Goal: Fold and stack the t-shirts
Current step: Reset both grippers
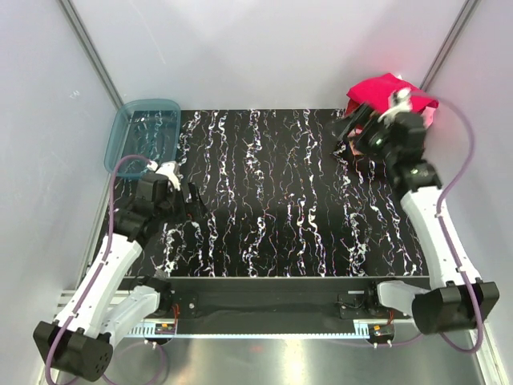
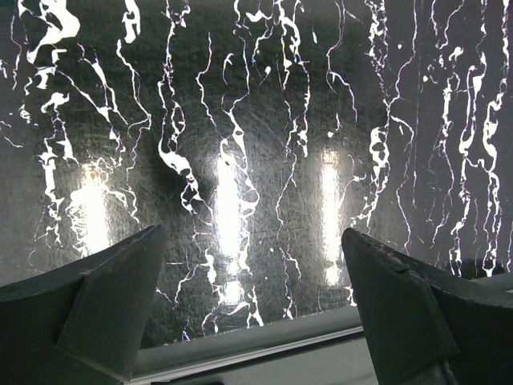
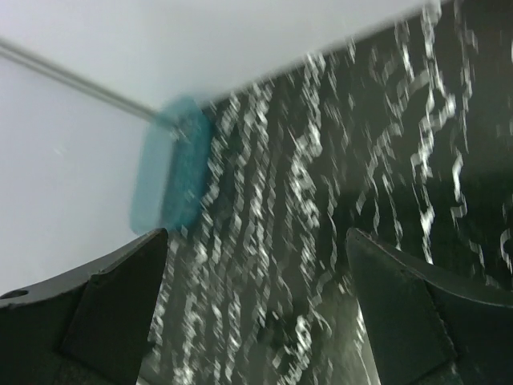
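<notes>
A bright pinkish-red t-shirt (image 1: 383,90) lies folded on a stack of t-shirts at the far right corner of the table, partly hidden behind my right wrist. My right gripper (image 1: 350,132) hangs just left of it, pointing away toward the table's middle. It is open, and the blurred right wrist view shows nothing between its fingers (image 3: 120,281). My left gripper (image 1: 191,204) sits low over the near left of the table, open and empty. In the left wrist view its fingertips (image 2: 128,273) frame only bare tabletop.
A translucent blue-grey plastic tub (image 1: 144,132) stands at the far left corner, also visible as the tub (image 3: 172,164) in the right wrist view. The black tabletop with white marbling (image 1: 264,192) spreads between the arms. Pale walls close in on three sides.
</notes>
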